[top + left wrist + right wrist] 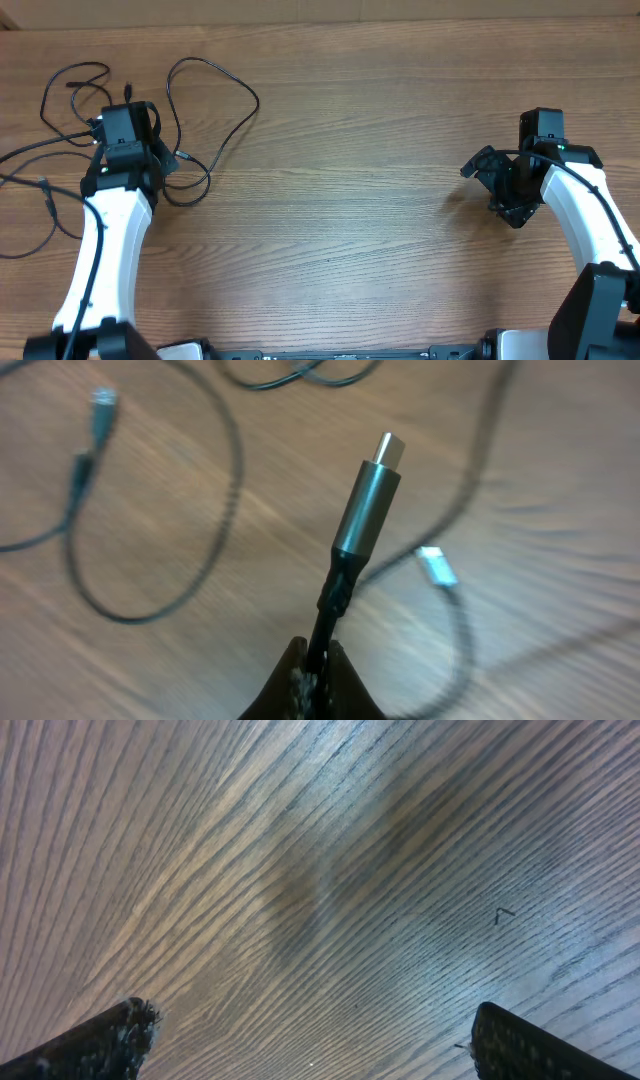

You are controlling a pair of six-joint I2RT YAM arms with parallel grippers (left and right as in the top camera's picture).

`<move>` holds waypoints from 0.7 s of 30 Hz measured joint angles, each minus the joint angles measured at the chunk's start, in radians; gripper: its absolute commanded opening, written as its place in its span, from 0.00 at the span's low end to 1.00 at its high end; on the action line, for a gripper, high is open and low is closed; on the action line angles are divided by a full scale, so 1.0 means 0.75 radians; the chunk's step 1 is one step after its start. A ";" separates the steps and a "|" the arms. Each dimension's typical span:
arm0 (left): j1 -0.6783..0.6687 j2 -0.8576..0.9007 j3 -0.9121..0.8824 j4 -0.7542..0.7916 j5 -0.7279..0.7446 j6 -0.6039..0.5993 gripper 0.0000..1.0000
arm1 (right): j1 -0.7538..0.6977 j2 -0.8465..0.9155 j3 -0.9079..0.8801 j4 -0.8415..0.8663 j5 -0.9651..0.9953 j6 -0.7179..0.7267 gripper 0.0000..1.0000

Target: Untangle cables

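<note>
Thin black cables (pixel 215 75) lie in loose loops at the table's far left, around my left arm. My left gripper (pixel 128 112) hovers over them. In the left wrist view my left gripper (pixel 318 652) is shut on one cable just behind its grey metal plug (pixel 372 495), which sticks up past the fingertips. Below it a cable loop (pixel 236 470) lies on the wood, with a small plug (pixel 103 400) to the left and another plug (pixel 437 566) to the right. My right gripper (pixel 497 190) is open at the right, far from the cables, with only bare table between its fingers (pixel 520 1045).
The wooden table (pixel 340 200) stretches between the two arms. Thicker black arm wires (pixel 20 170) trail off the left edge. The table's far edge runs along the top of the overhead view.
</note>
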 measured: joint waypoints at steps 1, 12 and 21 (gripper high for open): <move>0.000 0.036 0.000 0.003 -0.048 0.021 0.05 | 0.000 -0.001 0.000 0.001 0.001 0.001 1.00; 0.000 0.318 -0.001 0.205 -0.354 0.279 0.05 | 0.000 -0.001 0.000 0.001 0.001 0.001 1.00; 0.000 0.318 0.001 0.434 -0.147 0.577 0.16 | -0.001 -0.001 0.000 0.000 0.001 0.000 1.00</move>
